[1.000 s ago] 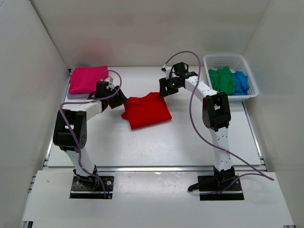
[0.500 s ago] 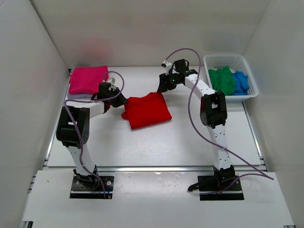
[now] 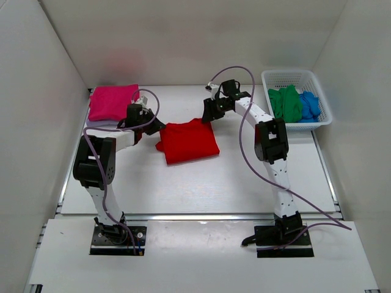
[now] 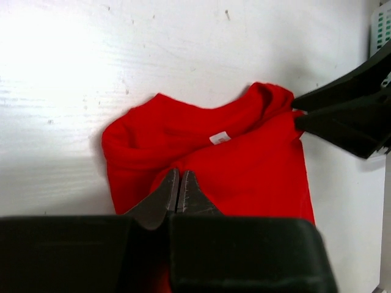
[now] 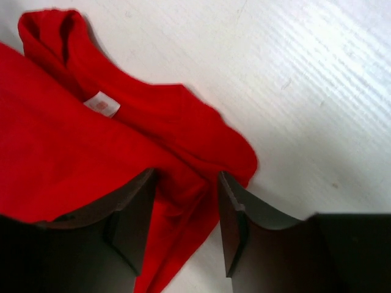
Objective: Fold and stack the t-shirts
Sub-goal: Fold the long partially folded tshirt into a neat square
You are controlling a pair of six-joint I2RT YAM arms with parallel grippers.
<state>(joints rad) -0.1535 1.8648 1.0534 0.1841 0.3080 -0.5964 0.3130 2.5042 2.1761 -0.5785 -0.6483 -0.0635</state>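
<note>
Since the red t-shirt [image 3: 188, 141] lay folded at the middle of the table [image 3: 244, 180], its long axis was judged to run from the left gripper [image 4: 179, 192] at its left edge across to the right gripper [image 5: 186, 177] at its far right corner, by the collar. The left jaws were seen closed, tips together on the cloth; whether a fold was caught could not be told. The right jaws were held part open astride a bunched corner, not yet pinched. The magenta-pink t-shirt [image 3: 112, 102] was found far left, nearer the left gripper, so a leftward carry was expected.
</note>
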